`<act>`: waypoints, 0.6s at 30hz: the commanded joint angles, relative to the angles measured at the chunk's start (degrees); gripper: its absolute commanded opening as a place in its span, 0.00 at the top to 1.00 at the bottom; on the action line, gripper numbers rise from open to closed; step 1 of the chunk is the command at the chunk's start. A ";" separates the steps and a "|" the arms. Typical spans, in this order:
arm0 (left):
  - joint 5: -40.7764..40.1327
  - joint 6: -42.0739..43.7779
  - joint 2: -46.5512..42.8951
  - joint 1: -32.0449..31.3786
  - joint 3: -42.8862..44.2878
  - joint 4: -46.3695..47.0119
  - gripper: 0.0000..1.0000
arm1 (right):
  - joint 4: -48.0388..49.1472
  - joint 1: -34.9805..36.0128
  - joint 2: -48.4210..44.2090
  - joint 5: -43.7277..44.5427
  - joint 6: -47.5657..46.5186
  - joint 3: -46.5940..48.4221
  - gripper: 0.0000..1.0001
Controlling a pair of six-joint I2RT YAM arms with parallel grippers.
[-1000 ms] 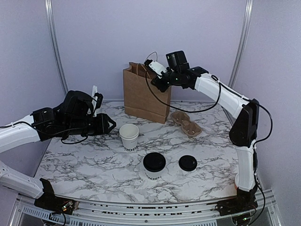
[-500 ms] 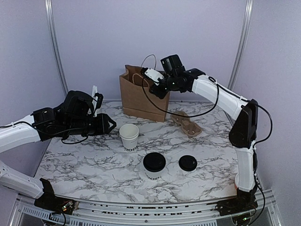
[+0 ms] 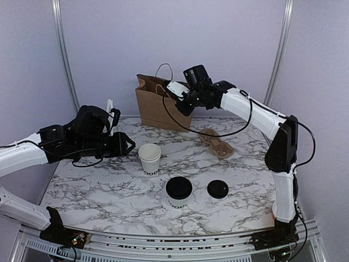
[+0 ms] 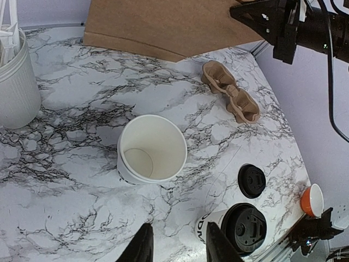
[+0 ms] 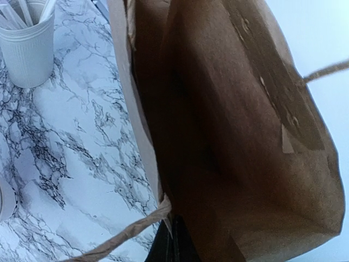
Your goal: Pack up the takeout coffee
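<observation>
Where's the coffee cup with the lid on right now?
In the top view, the lidded coffee cup stands near the front edge of the marble table, with the loose black lid to its right and the lidless white cups behind-left.

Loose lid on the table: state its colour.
The lid is black; the top view shows it best.

I count one paper bag [image 3: 155, 103], one takeout coffee [image 3: 179, 191], one cup stack [image 3: 150, 158], one loose lid [image 3: 217, 189], one cardboard carrier [image 3: 216, 143], one ribbed holder [image 4: 16, 82]
</observation>
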 commanded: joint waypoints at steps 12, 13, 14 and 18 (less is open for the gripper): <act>-0.97 0.19 2.08 0.24 0.66 2.29 0.66 | 23.30 0.86 -5.95 13.05 6.11 0.83 1.00; -1.05 0.13 2.01 0.24 0.66 2.31 0.66 | 24.61 0.90 -6.52 13.36 5.99 0.61 1.00; -1.16 0.26 2.01 0.29 0.73 2.34 0.66 | 25.84 0.95 -7.16 13.68 6.00 0.28 1.00; -1.96 0.57 1.38 0.26 1.22 2.34 0.66 | 29.89 1.85 -10.43 14.53 5.61 -1.72 1.00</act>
